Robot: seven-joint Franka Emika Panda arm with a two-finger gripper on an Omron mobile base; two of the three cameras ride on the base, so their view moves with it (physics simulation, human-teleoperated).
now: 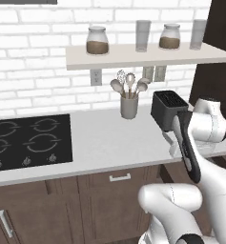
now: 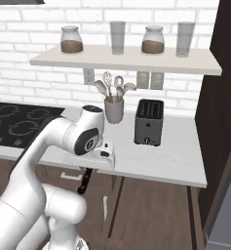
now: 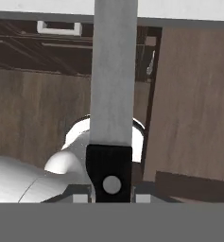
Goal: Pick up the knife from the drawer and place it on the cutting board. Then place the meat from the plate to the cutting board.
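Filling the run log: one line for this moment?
phase: carrying knife | hand: shut on knife handle | blade: points away from hand | cutting board: not reached

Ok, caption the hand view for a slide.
Hand shut on the knife, grey blade pointing up toward the counter edge, brown cabinet fronts behind.

i see a black toaster [image 2: 149, 122] on the counter [image 2: 151, 156], utensil holder [image 2: 114, 110] just left of it, cooktop [image 1: 28, 140] far left, jars [image 1: 97, 40] on the shelf [image 1: 143, 57].

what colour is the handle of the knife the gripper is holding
Black, with a grey blade; the knife shows best in the hand view.
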